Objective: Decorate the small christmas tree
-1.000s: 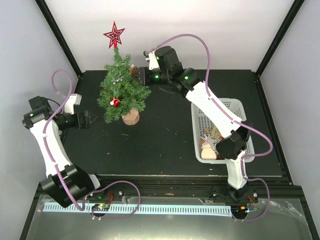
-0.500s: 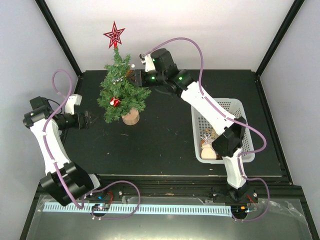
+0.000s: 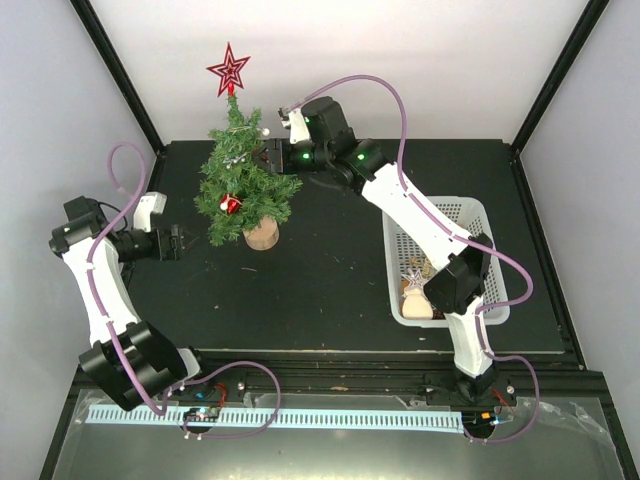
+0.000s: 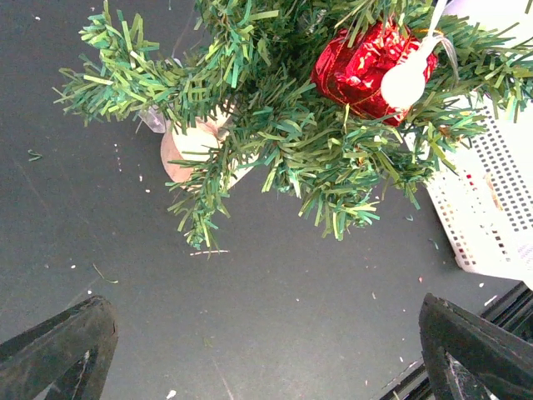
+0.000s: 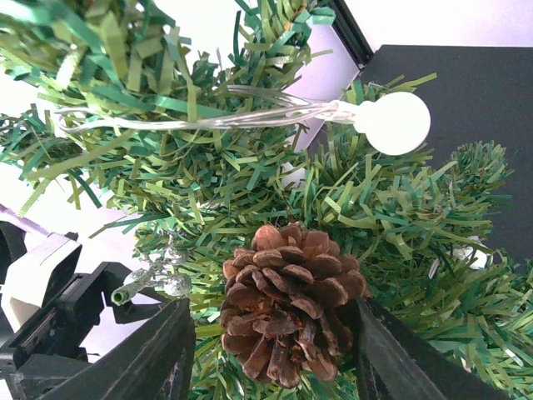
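The small christmas tree point(image 3: 245, 185), a bushy dark green artificial conifer on a short round tan base point(image 3: 261, 234), stands upright on the black table point(image 3: 330, 270), left of centre and towards the far edge. A red openwork star point(image 3: 229, 70) sits on its tip. Over the last second the right arm has pushed in from the right, and the right gripper point(image 5: 275, 350) is now buried in the upper branches. Its jaws have widened and stand parted to either side of a brown scaly pine cone point(image 5: 287, 304), with green needles showing between the cone and one jaw. The cone appears released and lodged in the foliage, just below a round white bulb point(image 5: 391, 122) on a clear wire. Judgement: this ornament is placed, provided it holds when the arm backs out. A snagged needle could drag it off or tip the tree. The left gripper point(image 4: 266, 358) hovers well above the table, near the tree's left flank but apart from it, jaws spread fully and empty, as they were a second ago. A crumpled red foil ornament point(image 4: 366, 67) already hangs lower down. The white perforated plastic basket point(image 3: 470, 215) at the right holds further pieces, so the task looks part done.
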Controlling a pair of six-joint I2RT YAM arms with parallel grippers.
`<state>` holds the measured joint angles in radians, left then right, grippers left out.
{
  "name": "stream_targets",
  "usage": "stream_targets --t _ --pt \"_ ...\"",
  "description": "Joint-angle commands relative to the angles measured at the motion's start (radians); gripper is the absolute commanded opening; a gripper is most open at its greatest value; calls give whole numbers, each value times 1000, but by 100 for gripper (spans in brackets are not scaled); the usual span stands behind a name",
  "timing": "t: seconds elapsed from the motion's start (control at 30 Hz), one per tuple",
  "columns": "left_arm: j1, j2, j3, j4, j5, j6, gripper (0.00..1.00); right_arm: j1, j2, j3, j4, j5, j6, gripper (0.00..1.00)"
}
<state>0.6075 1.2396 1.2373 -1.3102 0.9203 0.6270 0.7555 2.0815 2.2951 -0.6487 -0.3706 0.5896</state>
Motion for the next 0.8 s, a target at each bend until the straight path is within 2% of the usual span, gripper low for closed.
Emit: stream_targets --t 0.0,0.27,0.5,0.77 --pt "-1 6 -12 2 23 25 99 -3 -12 2 19 4 1 53" --pt "1 2 -14 4 19 28 99 -3 -37 7 30 32 9 59" --pt "3 -4 0 -4 13 34 99 -16 -54 6 37 46 20 73" --pt "27 -16 31 -15 2 38 99 -39 -84 1 40 51 23 75"
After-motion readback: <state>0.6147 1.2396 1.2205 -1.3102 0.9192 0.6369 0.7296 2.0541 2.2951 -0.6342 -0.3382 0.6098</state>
